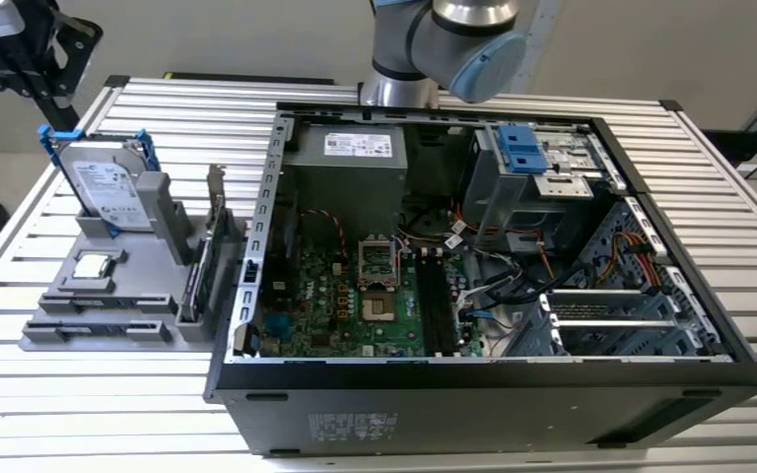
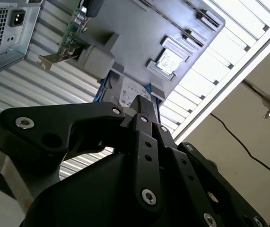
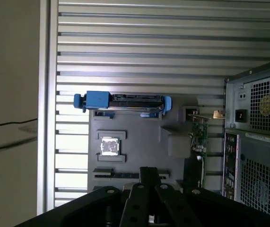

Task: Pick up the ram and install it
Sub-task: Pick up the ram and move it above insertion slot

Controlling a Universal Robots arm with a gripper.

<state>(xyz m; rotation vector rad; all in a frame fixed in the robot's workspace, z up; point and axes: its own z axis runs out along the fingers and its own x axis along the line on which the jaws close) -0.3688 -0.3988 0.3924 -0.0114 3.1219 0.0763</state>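
Note:
My black gripper [image 1: 52, 106] hangs shut and holds nothing at the exterior view's far left, just above and behind the grey parts holder [image 1: 56, 335]. Its fingertips [image 2: 140, 101] point down at the holder in both wrist views. The ram [image 1: 194, 286], a thin dark stick, stands on edge along the holder's front side, farthest from the hard drive, well apart from the gripper. The open case [image 1: 484, 404] lies in the middle of the table, its green motherboard [image 1: 339, 305] facing up with long black memory slots [image 1: 432, 305] beside the processor socket.
The holder also carries a silver hard drive in a blue frame [image 1: 103, 187], a square chip [image 1: 94, 266] and a taller card with a metal bracket [image 1: 217, 202]. Cables and a drive cage [image 1: 536, 168] crowd the case's right half. The slatted table [image 1: 90, 414] runs all around.

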